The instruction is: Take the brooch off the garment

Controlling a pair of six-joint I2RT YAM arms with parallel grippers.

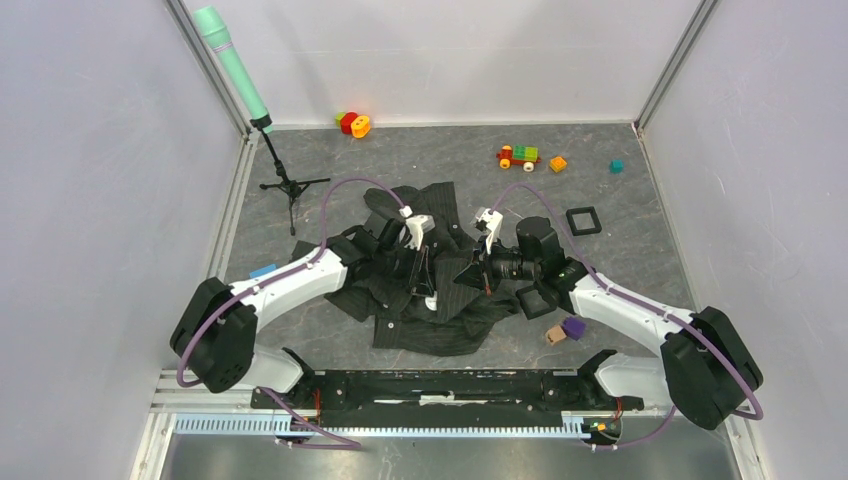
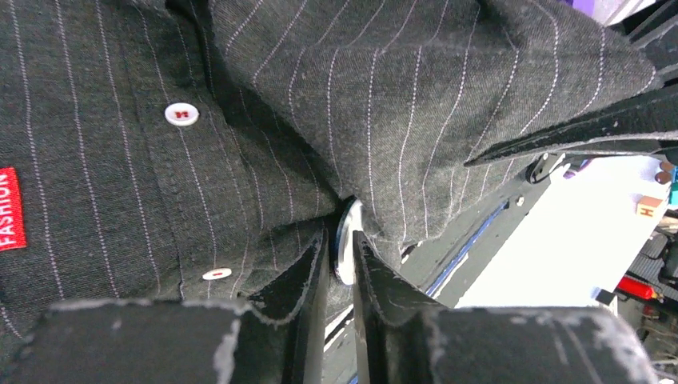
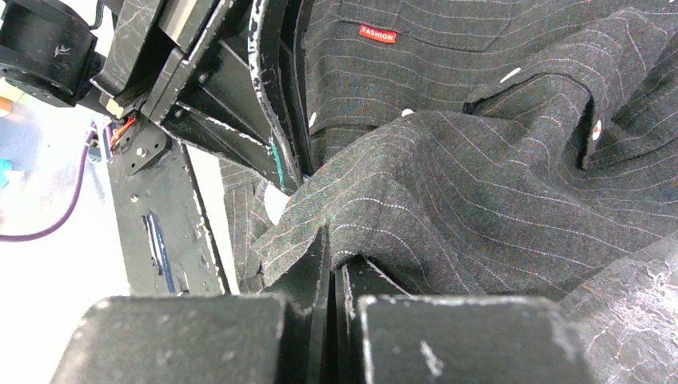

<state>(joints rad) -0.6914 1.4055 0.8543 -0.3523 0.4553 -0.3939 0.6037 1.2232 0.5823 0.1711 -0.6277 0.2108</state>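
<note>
The garment, a dark pinstriped shirt with white buttons and a red tag, lies crumpled mid-table between the arms. In the left wrist view my left gripper is closing on the brooch, a small round disc seen edge-on with a pale face, still against a fold of the garment. From above, my left gripper points down into the shirt. My right gripper is shut on a raised fold of the garment, right beside the left fingers. It also shows from above.
Two black square frames lie right of the shirt, with a purple cube and a tan block. A toy train, an orange block and a teal cube sit at the back right. A microphone stand stands at the back left.
</note>
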